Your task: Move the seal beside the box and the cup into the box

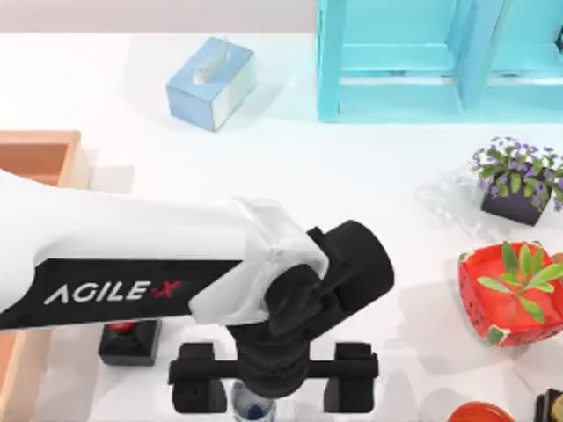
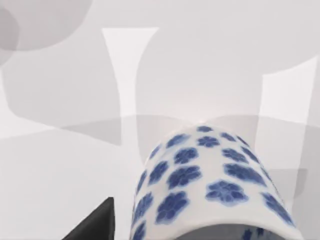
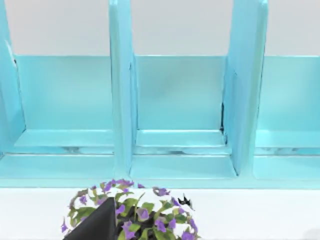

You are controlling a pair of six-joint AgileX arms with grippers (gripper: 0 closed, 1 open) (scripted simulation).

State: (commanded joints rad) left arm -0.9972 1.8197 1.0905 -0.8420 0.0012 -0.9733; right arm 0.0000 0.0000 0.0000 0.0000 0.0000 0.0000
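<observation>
The left arm, marked "AGILE·X", reaches across the white table (image 1: 352, 176); its black pincer (image 1: 273, 396) stands wide, one finger on each side of the small white cup with blue flower pattern (image 1: 253, 406) at the near edge. The red-knobbed seal on a black block (image 1: 128, 338) stands just beside the shallow wooden box (image 1: 40, 151) at left. Around: a light-blue tissue box (image 1: 211, 81), a turquoise shelf (image 1: 413, 61), a purple-flowered pot (image 1: 517, 180), a red watermelon-patterned bowl (image 1: 512, 294)
</observation>
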